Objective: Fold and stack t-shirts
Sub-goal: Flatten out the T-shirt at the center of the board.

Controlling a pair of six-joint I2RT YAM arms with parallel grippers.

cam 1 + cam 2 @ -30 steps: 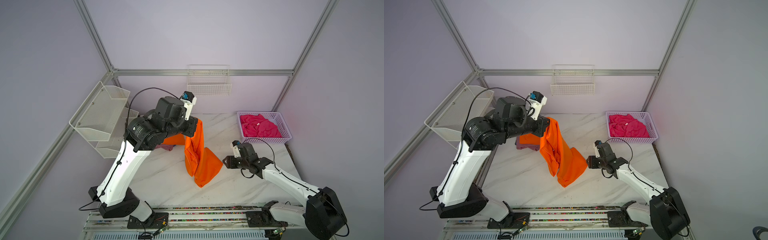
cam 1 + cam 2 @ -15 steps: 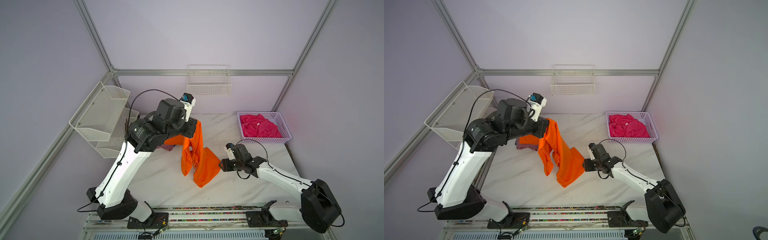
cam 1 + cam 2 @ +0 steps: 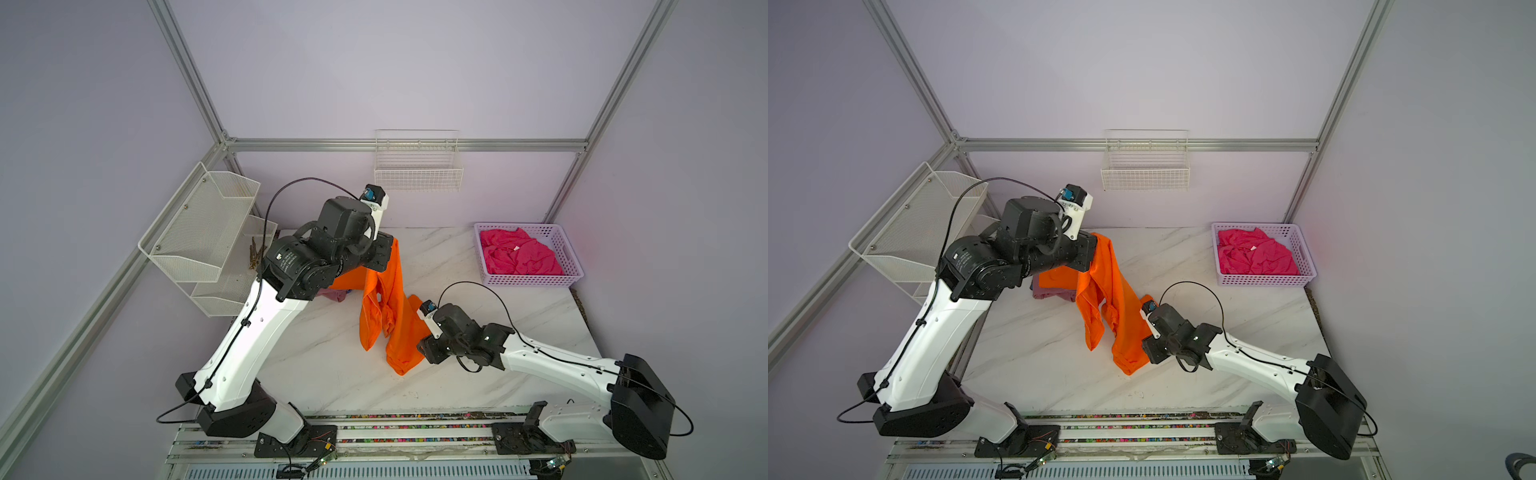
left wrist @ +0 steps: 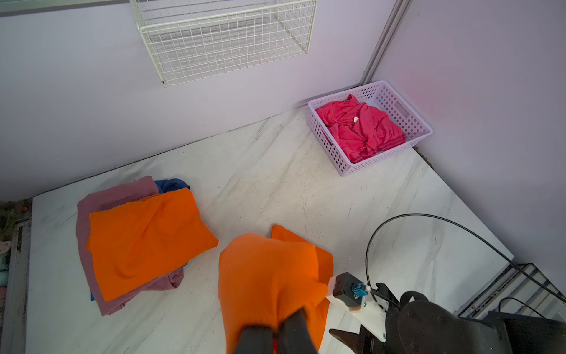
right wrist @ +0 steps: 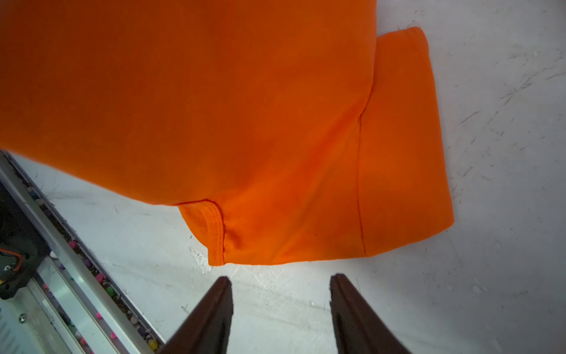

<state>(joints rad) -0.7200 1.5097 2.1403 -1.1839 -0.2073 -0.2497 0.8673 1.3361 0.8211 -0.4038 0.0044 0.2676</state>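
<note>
My left gripper [image 4: 277,329] is shut on one end of a bright orange t-shirt [image 3: 395,307], raised above the table [image 3: 324,357]. The cloth hangs down in folds and its lower end lies on the marble. My right gripper [image 5: 281,278] is open, low over the table, its fingertips just short of the shirt's hem and sleeve [image 5: 398,153], with nothing between them. At the back left, a folded orange t-shirt [image 4: 144,239] tops a stack over a mauve-pink one [image 4: 92,202] and a blue one [image 4: 171,184]. A hot pink t-shirt [image 3: 519,257] lies crumpled in the basket.
The lilac basket [image 3: 575,270] stands at the back right corner. A white wire basket [image 3: 417,170] hangs on the back wall. Mesh shelves [image 3: 199,232] are mounted at the left. The arms' rail [image 3: 374,419] runs along the table's front edge.
My right arm has reached left, bringing its open gripper up to the shirt's lower end. The hanging cloth's left fold has shifted left. The left gripper keeps its hold.
</note>
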